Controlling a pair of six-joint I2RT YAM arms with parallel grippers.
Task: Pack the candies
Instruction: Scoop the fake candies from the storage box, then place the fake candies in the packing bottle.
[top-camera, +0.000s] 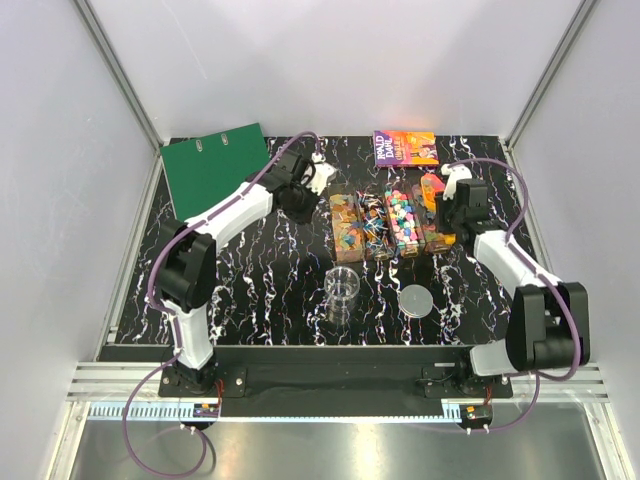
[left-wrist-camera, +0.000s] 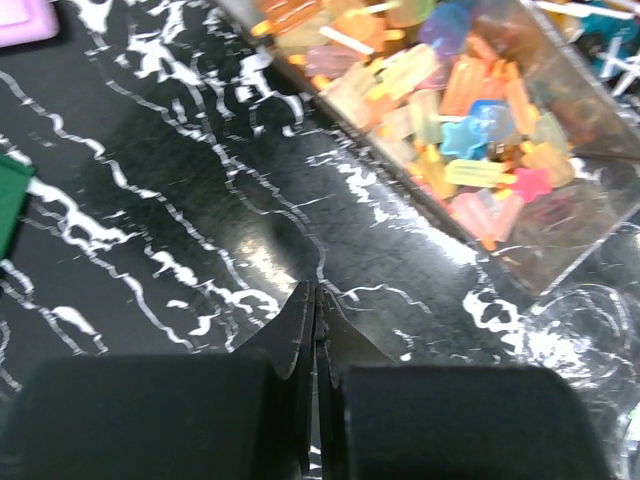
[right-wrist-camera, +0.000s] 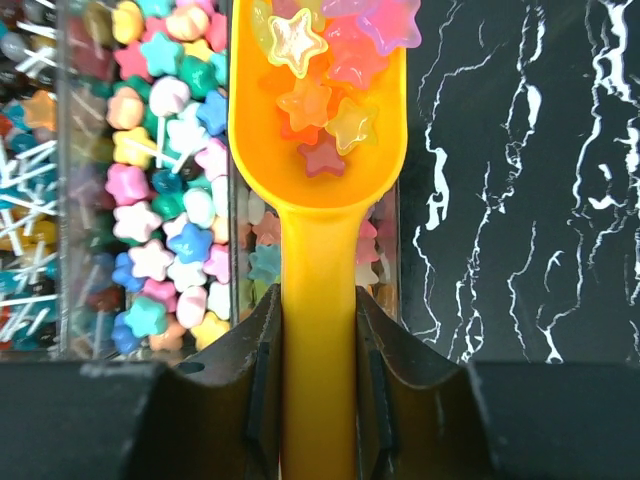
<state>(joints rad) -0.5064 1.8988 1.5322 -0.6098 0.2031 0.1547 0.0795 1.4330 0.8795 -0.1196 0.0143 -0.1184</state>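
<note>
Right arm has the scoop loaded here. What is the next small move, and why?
Probably raise the right gripper slightly and carry it, kept level, toward the clear cup. The yellow scoop it grips holds several star candies and hangs over the candy tray, while the cup stands apart, nearer the arm bases, and looks empty.

Bright, even light. In the left wrist view, candies (left-wrist-camera: 470, 130) at 1 o'clock are fairly sharp, and glare sits mid-table (left-wrist-camera: 262, 262).
</note>
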